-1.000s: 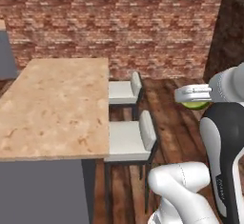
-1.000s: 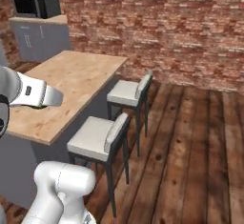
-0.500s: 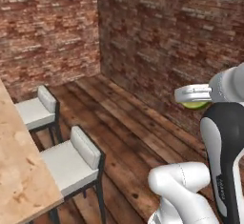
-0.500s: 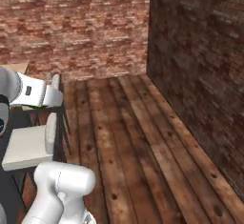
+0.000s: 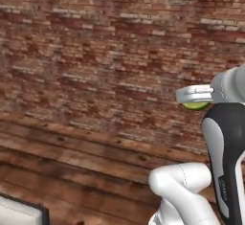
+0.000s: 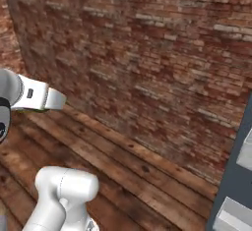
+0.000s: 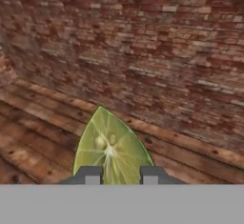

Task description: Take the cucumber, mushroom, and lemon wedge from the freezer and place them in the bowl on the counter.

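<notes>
The claw (image 7: 121, 174) is gripping the lemon wedge (image 7: 110, 147); a brick wall (image 7: 143, 51) is standing ahead, a plank floor (image 7: 38, 123) lying below.

Ahead of me at twelve o'clock stands a red-brown brick wall (image 5: 95, 51) over a dark plank floor (image 5: 57, 166), with the pale seat of a stool (image 5: 19, 213) low at seven o'clock in my left base view.

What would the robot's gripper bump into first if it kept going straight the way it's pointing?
Probably the brick wall. The gripper, shut on the lemon wedge, points across bare wooden floor toward it, and nothing stands between. How far away the wall is, the picture doesn't show.
</notes>
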